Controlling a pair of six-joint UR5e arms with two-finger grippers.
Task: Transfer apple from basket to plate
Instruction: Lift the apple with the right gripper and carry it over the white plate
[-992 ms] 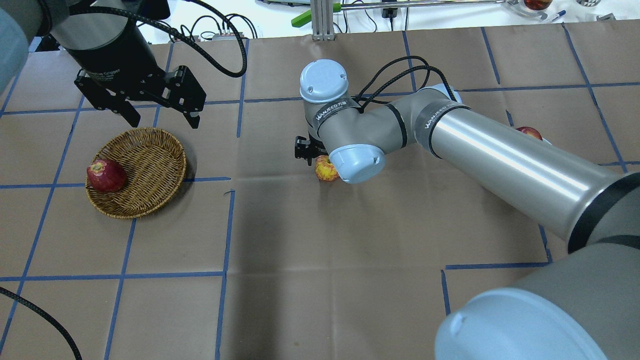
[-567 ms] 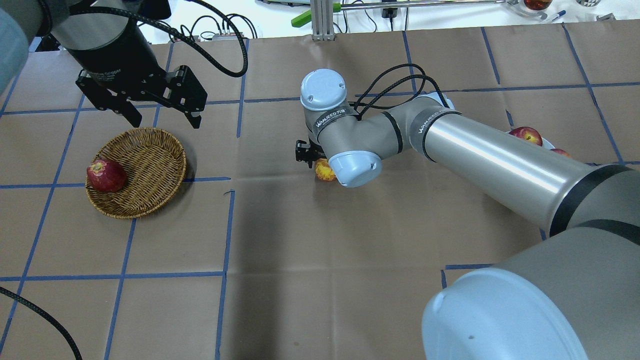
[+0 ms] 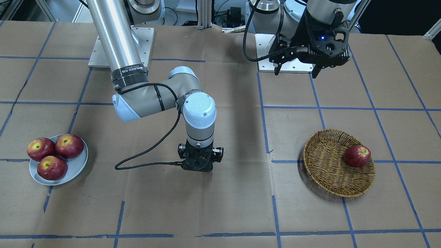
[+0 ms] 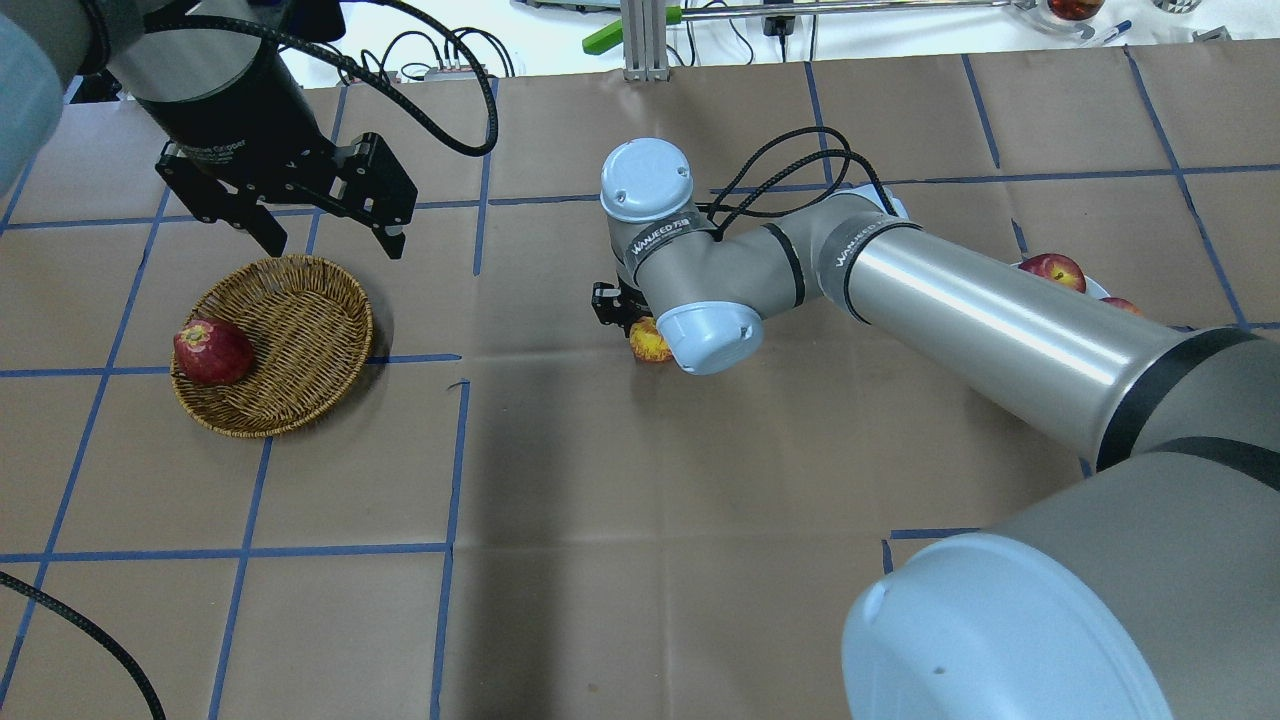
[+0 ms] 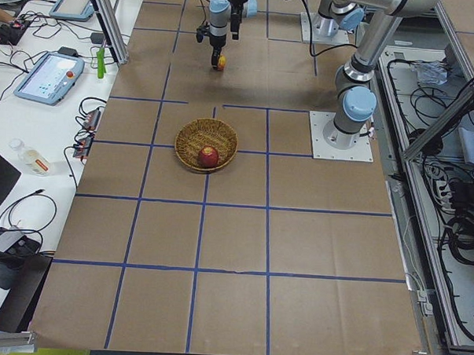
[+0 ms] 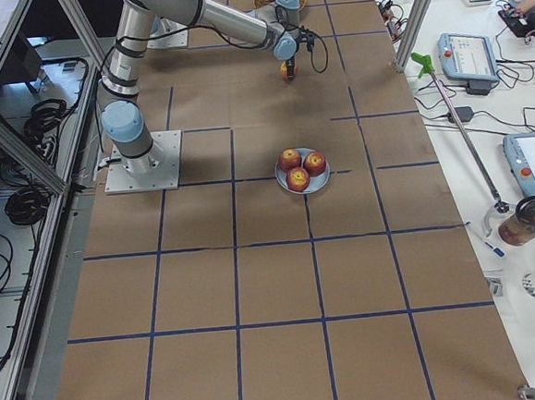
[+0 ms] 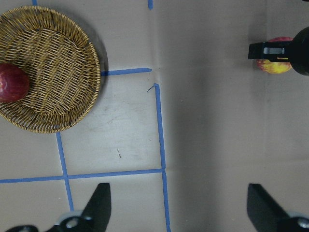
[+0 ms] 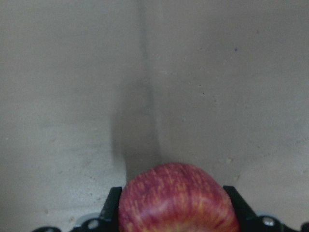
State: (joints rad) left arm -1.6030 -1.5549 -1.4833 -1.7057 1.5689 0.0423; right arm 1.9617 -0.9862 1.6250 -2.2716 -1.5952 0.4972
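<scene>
The streaky orange-red apple (image 4: 650, 341) sits between the fingers of my right gripper (image 4: 638, 328) over the middle of the table. The right wrist view shows the apple (image 8: 178, 199) filling the gap between both pads, with its shadow on the paper below. From the front view the right gripper (image 3: 200, 162) hides it. The wicker basket (image 4: 300, 320) lies at the left with one dark red apple (image 4: 212, 351) in it. My left gripper (image 4: 332, 242) hangs open and empty above the basket's far rim. The blue-grey plate (image 3: 76, 168) holds three dark red apples.
The table is covered in brown paper with a blue tape grid. My right forearm (image 4: 980, 320) stretches across the right half and hides most of the plate (image 4: 1096, 286) in the overhead view. A metal post (image 4: 645, 40) stands at the far edge.
My right arm's wrist and forearm shifted slightly, uncovering more of the apples on the plate. The held apple stayed almost in place. The left gripper barely moved.
</scene>
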